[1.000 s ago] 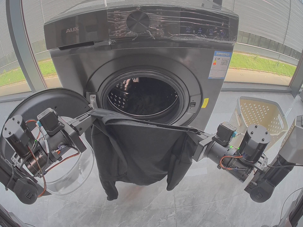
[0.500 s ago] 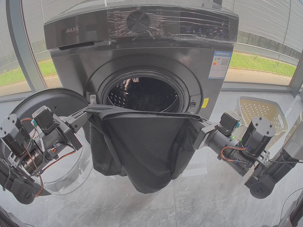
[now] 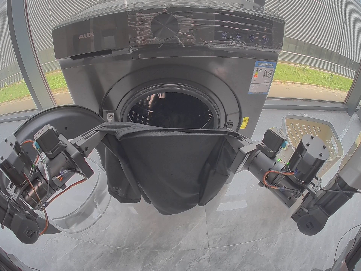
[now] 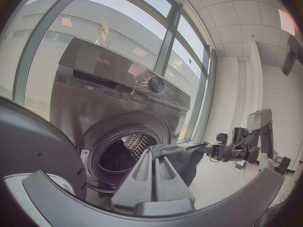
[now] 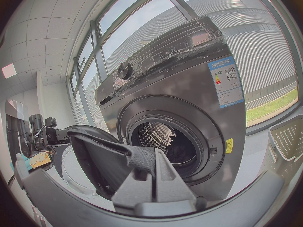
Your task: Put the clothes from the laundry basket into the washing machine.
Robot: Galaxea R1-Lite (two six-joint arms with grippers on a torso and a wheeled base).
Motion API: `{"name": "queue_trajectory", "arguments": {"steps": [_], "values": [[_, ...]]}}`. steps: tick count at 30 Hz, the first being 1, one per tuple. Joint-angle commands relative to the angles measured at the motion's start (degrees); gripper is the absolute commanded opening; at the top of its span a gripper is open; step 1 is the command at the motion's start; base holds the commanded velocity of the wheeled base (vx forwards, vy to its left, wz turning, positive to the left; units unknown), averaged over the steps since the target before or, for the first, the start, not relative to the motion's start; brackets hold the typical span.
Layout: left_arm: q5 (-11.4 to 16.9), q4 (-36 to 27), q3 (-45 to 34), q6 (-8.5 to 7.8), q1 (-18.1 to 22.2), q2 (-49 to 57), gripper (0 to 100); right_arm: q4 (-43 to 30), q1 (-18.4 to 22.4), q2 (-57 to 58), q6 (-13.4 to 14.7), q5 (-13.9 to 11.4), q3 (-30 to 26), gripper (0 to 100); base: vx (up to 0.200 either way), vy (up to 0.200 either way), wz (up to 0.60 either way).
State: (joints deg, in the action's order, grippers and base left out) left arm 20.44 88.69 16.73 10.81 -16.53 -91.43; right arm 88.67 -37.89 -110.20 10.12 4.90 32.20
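Clamps the top edge of the black garment (image 3: 169, 170) in left tool (image 3: 99, 131) and right tool (image 3: 230, 136), spread apart before the open washing machine (image 3: 225, 76), probably to swing it in whole

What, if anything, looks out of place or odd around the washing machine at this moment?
The control panel of the washing machine is wrapped in crinkled clear film, which looks odd. Otherwise nothing stands out: the black garment hangs stretched between the left gripper and right gripper, before the open drum.
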Motion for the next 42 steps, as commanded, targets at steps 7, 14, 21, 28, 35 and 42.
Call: {"name": "queue_trajectory", "arguments": {"steps": [7,14,21,28,35,42], "values": [[0.65,-0.18,-3.01,-0.35,-0.34,-0.06,0,0.01,-0.08,-0.19,-0.01,0.02,-0.03,0,0.0,0.0,0.0],[3.55,-0.36,-8.02,-0.44,-2.28,-2.7,100,0.01,-1.49,-0.45,-0.1,0.02,1.82,0,0.0,0.0,0.0],[3.73,0.0,-6.27,-5.19,-7.55,-13.25,100,-0.26,-6.41,-3.44,-0.54,-0.33,11.75,0,0.0,0.0,0.0],[1.44,0.0,-0.91,-8.62,-9.92,-22.3,100,-0.34,-9.75,-3.53,-0.8,-0.15,12.37,0,0.0,0.0,0.0],[-1.9,-0.09,6.39,-10.73,-9.92,-29.86,100,-0.34,-11.33,-3.18,-0.8,0.02,12.28,0,0.0,0.0,0.0],[-1.64,-0.27,12.28,-11.16,-10.19,-34.08,100,-0.34,-13.09,-3.18,-0.8,0.2,12.45,0,0.0,0.0,0.0]]}}
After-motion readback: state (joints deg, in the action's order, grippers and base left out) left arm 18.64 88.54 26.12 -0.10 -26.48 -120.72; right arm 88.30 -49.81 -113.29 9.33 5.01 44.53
